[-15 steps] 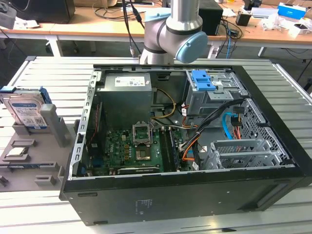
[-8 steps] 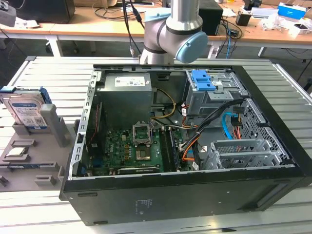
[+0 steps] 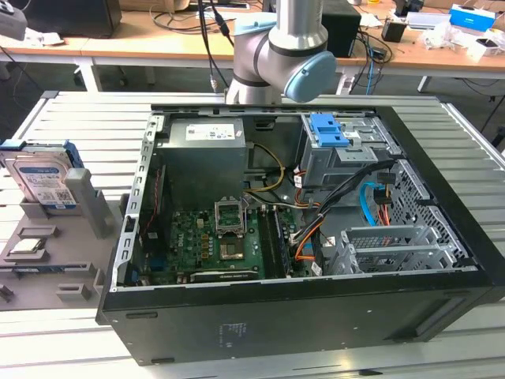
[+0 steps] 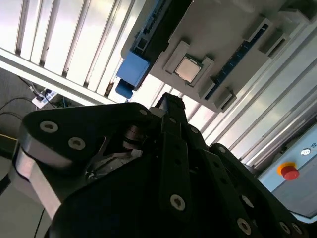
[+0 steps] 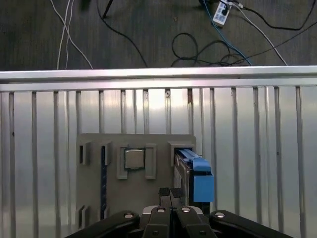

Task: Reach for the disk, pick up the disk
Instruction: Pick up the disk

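Below the hand (image 5: pixel 170 194), on the table (image 5: pixel 257 148), a grey holder (image 5: pixel 133 198) props the disk (image 5: pixel 184 168) on edge, just off to one side of the hand's closed, empty fingertips, its long edge parallel to their seam.

Arm (image 3: pixel 293 20): smooth silver-grey tube, rounded grey joint housing, pale blue round cap (image 3: pixel 309 75) on the joint. End effector (image 5: pixel 171 194): matte black, angular link bars, bright round screw heads (image 4: pixel 177 201), grey metal band (image 4: pixel 25 163) along one edge.
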